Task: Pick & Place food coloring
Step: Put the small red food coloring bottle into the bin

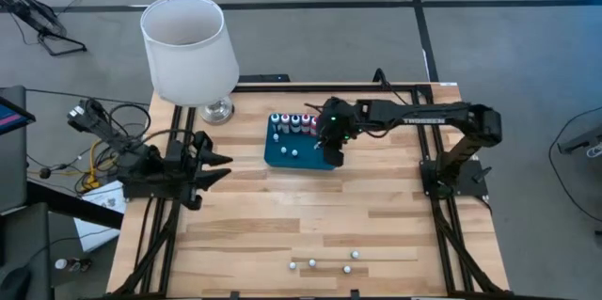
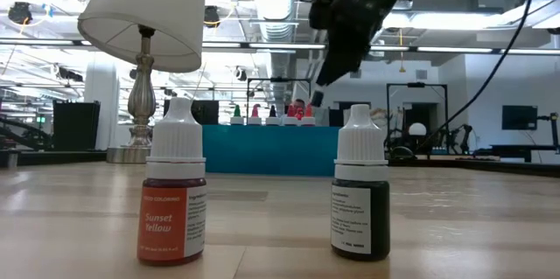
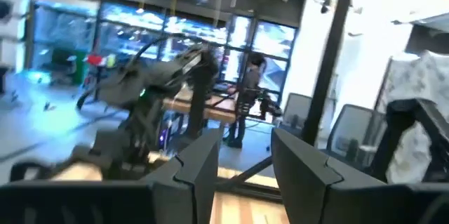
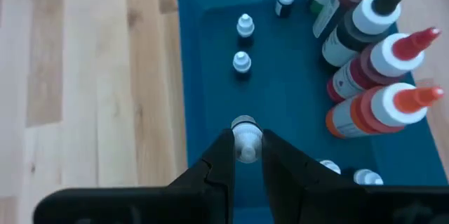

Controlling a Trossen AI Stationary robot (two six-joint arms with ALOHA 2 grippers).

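Food coloring bottles with coloured tips (image 4: 372,62) stand in a row along the far edge of the teal tray (image 1: 282,157). Small white-capped ones (image 4: 240,61) stand on its floor. My right gripper (image 4: 245,150) hangs over the tray's right part (image 1: 335,157), shut on one small bottle. Near the table's front edge stand an orange bottle (image 2: 172,191) and a dark one (image 2: 360,196). My left gripper (image 3: 242,161) is at the table's left edge (image 1: 218,161), open, with nothing between its fingers. My right gripper pinches a small bottle by its white cap (image 4: 245,131) between its two fingertips. The fingers slant down from the table's right side. The bottle is tilted. The cap hides its body, so I cannot tell whether its bottom is on the tray.
A white-shaded lamp (image 1: 188,51) stands at the table's far left corner, left of the tray. Four small bottles (image 1: 331,263) sit near the front edge. Bare wood lies between the tray and them. Cables and gear (image 1: 94,131) lie off the left side.
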